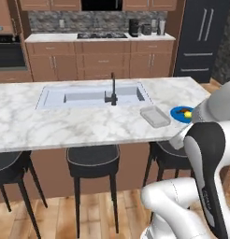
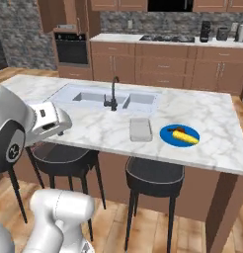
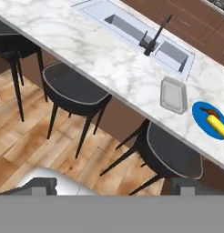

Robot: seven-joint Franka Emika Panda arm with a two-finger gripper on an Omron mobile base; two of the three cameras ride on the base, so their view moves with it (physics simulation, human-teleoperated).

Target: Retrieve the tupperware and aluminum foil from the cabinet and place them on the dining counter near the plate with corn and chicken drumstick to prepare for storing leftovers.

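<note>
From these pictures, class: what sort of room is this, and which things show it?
A home kitchen, rendered: a marble dining counter with an inset sink and black faucet, stools below it, and a wall oven.

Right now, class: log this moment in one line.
tupperware: on counter beside plate | foil: unseen | gripper: open, empty

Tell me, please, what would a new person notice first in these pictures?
Probably the bright blue plate with yellow corn on the white marble dining counter. Just beside it lies the pale tupperware, apart from the plate. Behind them, a black faucet curves over the inset sink.
</note>
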